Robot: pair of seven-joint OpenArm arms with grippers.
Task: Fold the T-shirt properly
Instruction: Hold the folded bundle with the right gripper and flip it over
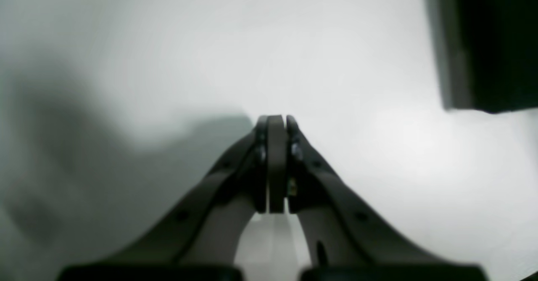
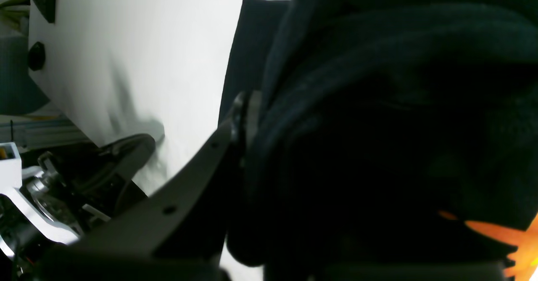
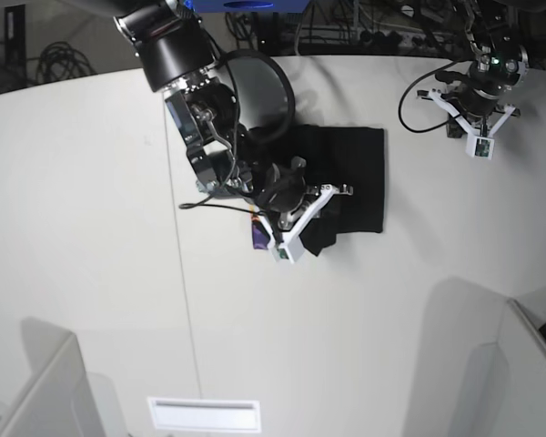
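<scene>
Right claw (image 3: pixel 320 229) is clamped on the shirt, well above the table, while left claw (image 1: pixel 276 123) hangs closed, empty.

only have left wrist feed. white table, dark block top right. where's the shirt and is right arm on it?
Observer: The T-shirt lies near the table's far middle in the base view; the right end effector is at its near-left edge.
Operator: gripping it?
Observer: Black cloth is bunched against the one visible finger in the right wrist view. The other finger is hidden, so I cannot tell if it is shut.
Operator: print side up?
Observer: Mostly plain black on top; an orange patch shows by the right end effector.
Operator: my arm?
Observer: The left end effector is shut on nothing, off beyond the shirt's far right corner.
</scene>
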